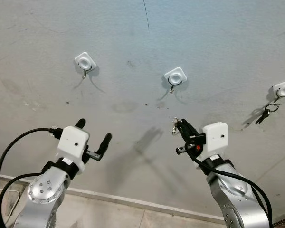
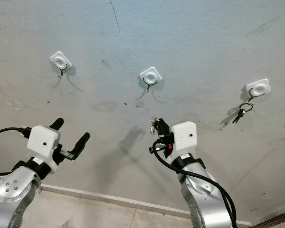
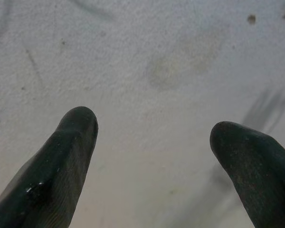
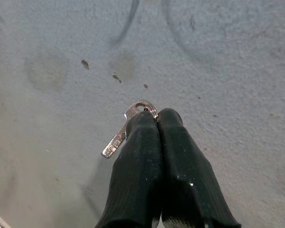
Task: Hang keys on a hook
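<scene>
Your key (image 4: 122, 131) is pinched at its ring between the closed fingers of your right gripper (image 1: 179, 124). The middle hook (image 1: 175, 77) sits on the wall (image 1: 204, 42) just above those fingertips. Your left gripper (image 1: 93, 133) hovers with fingers spread wide, holding nothing.

Grey plaster wall (image 1: 204, 42) – scuffed, stained, a thin crack (image 1: 146, 16) near the top. Pale baseboard (image 1: 133, 202) along the bottom, tiled floor (image 1: 109, 216) below. Even light – soft shadows.
</scene>
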Controlling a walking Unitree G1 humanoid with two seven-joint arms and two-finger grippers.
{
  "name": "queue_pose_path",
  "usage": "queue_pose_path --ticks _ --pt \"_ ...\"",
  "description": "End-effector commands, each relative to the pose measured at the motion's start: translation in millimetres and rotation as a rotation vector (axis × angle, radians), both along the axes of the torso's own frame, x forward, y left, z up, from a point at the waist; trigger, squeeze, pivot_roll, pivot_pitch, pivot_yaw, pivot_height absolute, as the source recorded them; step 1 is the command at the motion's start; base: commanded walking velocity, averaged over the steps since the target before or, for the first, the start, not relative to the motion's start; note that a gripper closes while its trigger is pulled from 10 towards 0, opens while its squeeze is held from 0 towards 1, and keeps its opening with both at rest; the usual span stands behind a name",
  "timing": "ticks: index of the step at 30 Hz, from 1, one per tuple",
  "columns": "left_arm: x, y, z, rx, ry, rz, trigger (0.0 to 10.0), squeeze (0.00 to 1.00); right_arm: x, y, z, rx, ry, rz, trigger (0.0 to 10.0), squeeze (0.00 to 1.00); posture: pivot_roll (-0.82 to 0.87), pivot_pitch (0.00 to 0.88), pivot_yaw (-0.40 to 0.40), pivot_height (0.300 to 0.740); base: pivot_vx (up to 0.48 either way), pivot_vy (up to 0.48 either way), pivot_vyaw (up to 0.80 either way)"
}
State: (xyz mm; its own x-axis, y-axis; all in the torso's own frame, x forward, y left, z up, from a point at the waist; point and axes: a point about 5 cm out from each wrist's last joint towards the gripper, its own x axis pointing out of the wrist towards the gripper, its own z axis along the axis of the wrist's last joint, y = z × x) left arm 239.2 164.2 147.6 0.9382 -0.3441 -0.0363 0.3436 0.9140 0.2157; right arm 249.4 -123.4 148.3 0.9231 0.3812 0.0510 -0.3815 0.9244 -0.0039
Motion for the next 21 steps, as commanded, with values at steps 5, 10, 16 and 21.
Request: queue_pose_path --ticks 5,10,16,21 --pt "5.8 -6.3 0.1 -0.015 -0.007 -0.019 10.0 0.00 11.5 1.4 11.2 0.008 -0.065 -0.009 10.0 0.00 0.23 0.000 -0.051 0.740 0.000 0.000 0.00" --pt "12.7 -8.9 -1.2 -0.034 0.002 -0.015 10.0 0.00 17.6 1.7 13.3 0.001 -0.074 -0.001 10.0 0.00 0.23 0.000 -0.059 0.740 0.000 0.000 0.00" --pt "32.4 -16.0 1.9 -0.044 0.001 -0.050 10.0 0.00 22.7 -3.6 7.0 -0.039 -0.064 0.028 10.0 0.00 0.24 0.000 -0.083 0.740 0.000 0.000 0.00" --pt "42.1 -21.6 5.0 -0.035 0.030 -0.132 10.0 0.00 23.5 -19.8 0.4 -0.052 -0.017 0.009 10.0 0.00 0.24 0.000 -0.105 0.740 0.000 0.000 0.00"
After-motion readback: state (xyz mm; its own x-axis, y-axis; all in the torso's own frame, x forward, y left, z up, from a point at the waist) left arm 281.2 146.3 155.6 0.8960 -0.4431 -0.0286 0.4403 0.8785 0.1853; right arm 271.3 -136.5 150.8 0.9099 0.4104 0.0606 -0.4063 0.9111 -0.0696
